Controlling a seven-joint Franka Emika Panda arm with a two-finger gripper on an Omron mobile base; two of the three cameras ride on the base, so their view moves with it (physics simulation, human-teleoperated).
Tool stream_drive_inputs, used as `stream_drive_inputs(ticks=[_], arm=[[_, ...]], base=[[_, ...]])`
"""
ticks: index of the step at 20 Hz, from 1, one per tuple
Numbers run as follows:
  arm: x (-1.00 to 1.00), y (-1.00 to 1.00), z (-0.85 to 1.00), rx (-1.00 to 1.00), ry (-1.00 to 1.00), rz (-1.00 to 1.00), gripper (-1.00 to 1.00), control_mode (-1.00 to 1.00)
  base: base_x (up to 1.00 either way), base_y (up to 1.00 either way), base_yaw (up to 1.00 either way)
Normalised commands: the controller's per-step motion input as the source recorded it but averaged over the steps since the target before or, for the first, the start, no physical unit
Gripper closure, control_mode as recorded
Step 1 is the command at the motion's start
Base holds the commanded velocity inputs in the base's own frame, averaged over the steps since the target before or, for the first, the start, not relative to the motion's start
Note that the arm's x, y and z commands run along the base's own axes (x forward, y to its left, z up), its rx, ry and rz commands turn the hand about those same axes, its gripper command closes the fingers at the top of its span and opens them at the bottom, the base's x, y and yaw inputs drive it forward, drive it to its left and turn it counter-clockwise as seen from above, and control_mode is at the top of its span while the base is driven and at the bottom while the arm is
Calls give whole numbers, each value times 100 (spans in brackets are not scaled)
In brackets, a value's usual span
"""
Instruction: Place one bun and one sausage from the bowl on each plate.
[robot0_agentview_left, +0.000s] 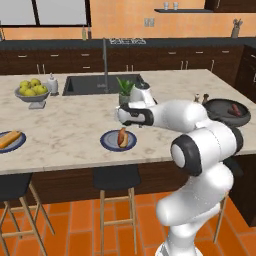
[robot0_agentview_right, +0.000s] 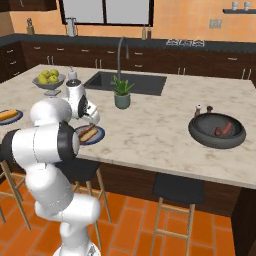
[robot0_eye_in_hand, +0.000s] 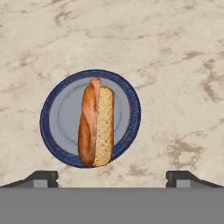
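A blue-rimmed plate (robot0_eye_in_hand: 57, 109) lies on the marble island, directly below my hand. On it a tan-orange bun (robot0_eye_in_hand: 104, 127) rests lengthwise, with a reddish sausage (robot0_eye_in_hand: 89, 118) pressed along its side. My gripper (robot0_eye_in_hand: 111, 178) hovers above the plate's near edge, open and holding nothing. From the base the same plate (robot0_agentview_left: 107, 142) sits at the counter's front edge, with the gripper (robot0_agentview_right: 93, 119) just over it. A second plate (robot0_agentview_left: 19, 144) at far left carries a bun (robot0_agentview_left: 10, 138). The dark bowl (robot0_agentview_left: 220, 116) at far right holds a sausage (robot0_agentview_left: 235, 109).
A grey bowl of yellow-green fruit (robot0_agentview_left: 31, 91) and a white bottle (robot0_agentview_left: 52, 84) stand at the back left. The sink (robot0_agentview_left: 90, 85) with its faucet and a potted plant (robot0_agentview_left: 124, 90) are behind the plate. Small shakers (robot0_agentview_left: 200, 98) stand by the bowl. Stools (robot0_agentview_left: 117, 177) sit below the counter.
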Motion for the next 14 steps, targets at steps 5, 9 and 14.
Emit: stream_drive_inputs(ticks=[5,9,14], arm=[[-80,-78,46,5,-20,0,-100,100],[0,0,0,0,0,0,-100,100],[0,0,0,0,0,0,-100,100]], base=[[-20,-20,0],[-82,-100,-2],[-27,-100,-7]])
